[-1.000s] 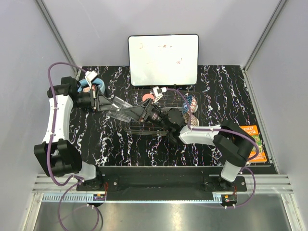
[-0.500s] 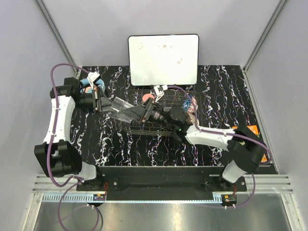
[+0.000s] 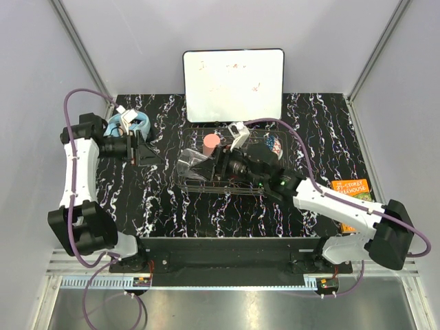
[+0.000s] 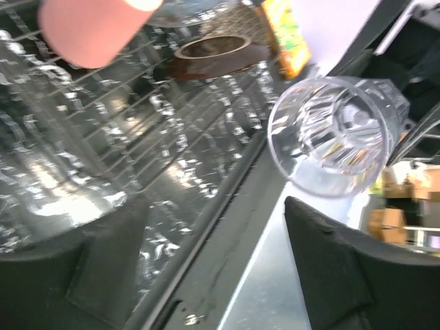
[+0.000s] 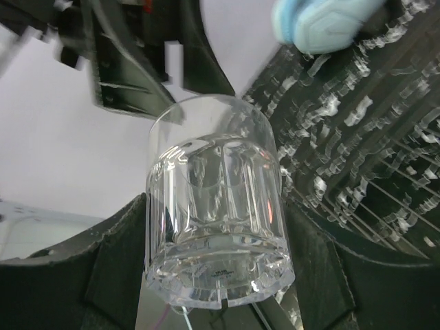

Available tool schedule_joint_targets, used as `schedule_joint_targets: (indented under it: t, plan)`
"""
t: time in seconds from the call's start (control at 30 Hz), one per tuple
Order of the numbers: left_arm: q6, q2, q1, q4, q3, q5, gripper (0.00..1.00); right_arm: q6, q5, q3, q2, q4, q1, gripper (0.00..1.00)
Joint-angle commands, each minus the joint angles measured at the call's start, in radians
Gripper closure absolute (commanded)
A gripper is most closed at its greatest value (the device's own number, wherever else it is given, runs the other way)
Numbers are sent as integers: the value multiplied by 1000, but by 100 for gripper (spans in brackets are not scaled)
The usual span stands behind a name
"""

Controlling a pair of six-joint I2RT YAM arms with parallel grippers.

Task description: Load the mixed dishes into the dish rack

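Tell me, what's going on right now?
Left gripper open, empty. Right gripper holding mug over rack's left end. Cup stands close by.

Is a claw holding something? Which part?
Yes. The right claw grips the clear glass mug by its sides near the base. The left claw is open, holding nothing.

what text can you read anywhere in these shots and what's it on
"STOREY TREEHOUSE", small and only roughly legible: on the orange book at far right.
Faint red marks on the whiteboard: too faint to read.
Tiny print on the base of the clear glass mug: too small to read.
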Motion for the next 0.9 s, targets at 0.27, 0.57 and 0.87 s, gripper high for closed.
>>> schedule_joint_targets:
  t: [0.27, 0.57, 0.87]
  plan:
    - [-116, -263, 30, 376, -169, -617, 11, -174, 235, 579, 247, -842, 37, 100]
    - [-145, -316, 30, 423, -209, -702, 10, -241, 382, 985, 561, -1196, 62, 100]
    - [-138, -332, 31, 418, -228, -686, 10, -290, 401, 1119, 729, -1267, 59, 100]
